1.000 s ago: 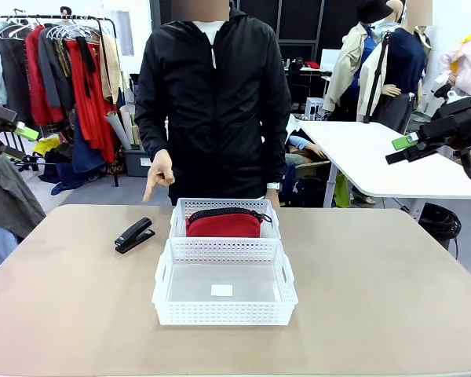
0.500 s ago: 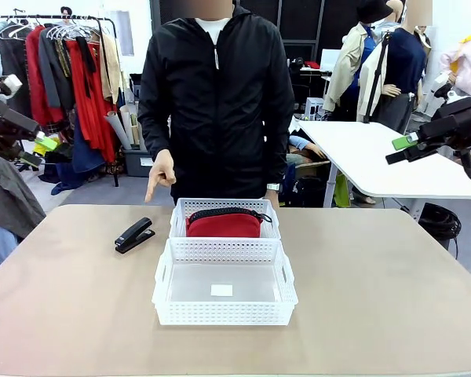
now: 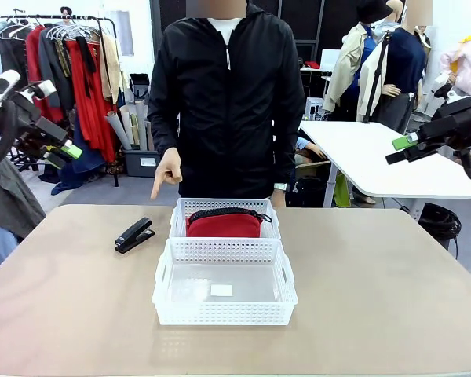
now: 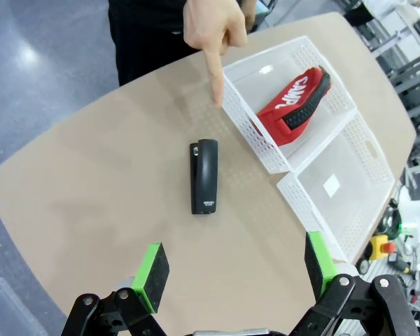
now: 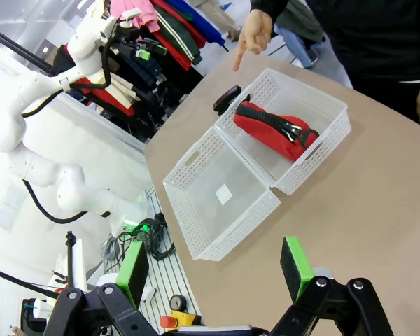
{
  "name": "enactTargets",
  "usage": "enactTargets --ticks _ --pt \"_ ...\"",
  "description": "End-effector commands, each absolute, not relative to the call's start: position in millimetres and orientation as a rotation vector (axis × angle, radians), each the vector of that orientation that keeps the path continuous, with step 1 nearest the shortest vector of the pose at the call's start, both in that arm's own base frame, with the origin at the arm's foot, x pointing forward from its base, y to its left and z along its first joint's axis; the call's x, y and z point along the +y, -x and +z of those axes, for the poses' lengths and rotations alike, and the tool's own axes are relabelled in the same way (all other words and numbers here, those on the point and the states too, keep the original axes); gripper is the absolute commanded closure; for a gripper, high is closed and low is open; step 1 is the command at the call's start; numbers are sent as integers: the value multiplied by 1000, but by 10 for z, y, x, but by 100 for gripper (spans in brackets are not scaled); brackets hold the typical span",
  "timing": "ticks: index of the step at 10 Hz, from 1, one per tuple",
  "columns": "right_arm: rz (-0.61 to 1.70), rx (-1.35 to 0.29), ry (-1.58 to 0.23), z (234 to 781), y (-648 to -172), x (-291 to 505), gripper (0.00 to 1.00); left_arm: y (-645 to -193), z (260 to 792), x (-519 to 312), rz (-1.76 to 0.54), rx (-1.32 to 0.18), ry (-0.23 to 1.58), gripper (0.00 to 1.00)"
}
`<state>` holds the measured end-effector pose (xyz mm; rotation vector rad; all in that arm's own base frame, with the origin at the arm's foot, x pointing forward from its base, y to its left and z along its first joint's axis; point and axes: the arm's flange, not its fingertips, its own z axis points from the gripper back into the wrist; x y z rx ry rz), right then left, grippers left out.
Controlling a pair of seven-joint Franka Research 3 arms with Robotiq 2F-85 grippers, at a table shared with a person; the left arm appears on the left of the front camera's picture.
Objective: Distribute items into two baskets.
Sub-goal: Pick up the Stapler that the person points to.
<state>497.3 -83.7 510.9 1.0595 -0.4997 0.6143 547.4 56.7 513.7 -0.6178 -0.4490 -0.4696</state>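
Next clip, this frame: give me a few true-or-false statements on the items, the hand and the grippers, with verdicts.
1. The red pouch lies in the far basket. True.
2. The stapler sits in the near basket. False: it lies on the table, on the robot's left of the far basket.
3. The person's hand points a finger down toward the stapler. True.
4. The left gripper is shut on the stapler. False: it hangs open above the table, holding nothing.
5. The right gripper is open. True.

tan table (image 3: 377, 298), black stapler (image 3: 133, 235) lying left of centre, far white basket (image 3: 220, 205) and near white basket (image 3: 224, 312) touching end to end mid-table
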Motion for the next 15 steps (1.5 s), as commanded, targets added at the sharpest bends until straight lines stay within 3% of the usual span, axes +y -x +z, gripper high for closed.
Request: enactTargets --ticks 1,6,15 --pt "614 -501 -1059 5120 -4969 -838 0 -5560 5134 424 -521 -424 575 0" --pt "614 -501 -1059 5120 -4969 -838 0 -5902 5049 -220 -632 -307 426 0" --pt "614 -501 -1059 5120 -4969 -838 0 -6375 4331 -1056 -737 -186 109 0"
